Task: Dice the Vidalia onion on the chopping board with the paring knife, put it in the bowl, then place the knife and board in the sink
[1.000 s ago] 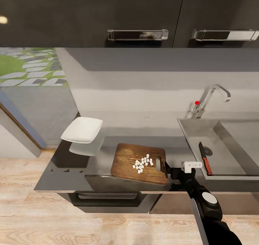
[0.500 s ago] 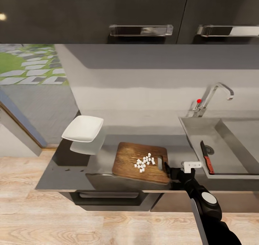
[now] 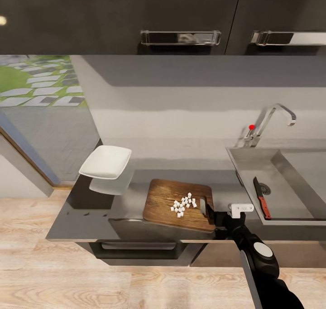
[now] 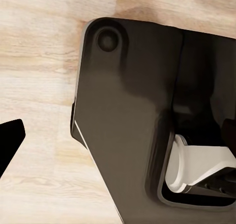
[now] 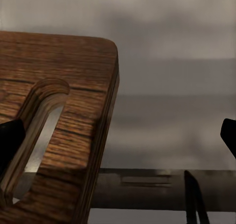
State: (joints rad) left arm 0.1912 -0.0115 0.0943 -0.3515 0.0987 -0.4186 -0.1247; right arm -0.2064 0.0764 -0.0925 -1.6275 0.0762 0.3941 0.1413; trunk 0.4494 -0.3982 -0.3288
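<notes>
My right gripper (image 3: 209, 211) sits at the near right edge of the chopping board (image 3: 170, 202), by its handle slot; one fingertip lies over the slot in the right wrist view, the other stands well off the board's edge, so my jaws look wide and hold nothing. The left gripper I cannot tell: its wrist camera looks down at my own base over the wooden floor. As I judge it, cutting is finished: the diced onion (image 3: 183, 205) lies in a loose heap on the board, and the paring knife (image 3: 261, 198) already rests in the sink (image 3: 253, 160). Left to do: dice into the bowl (image 3: 105, 162), far left on the countertop (image 3: 136, 199), then board into sink.
</notes>
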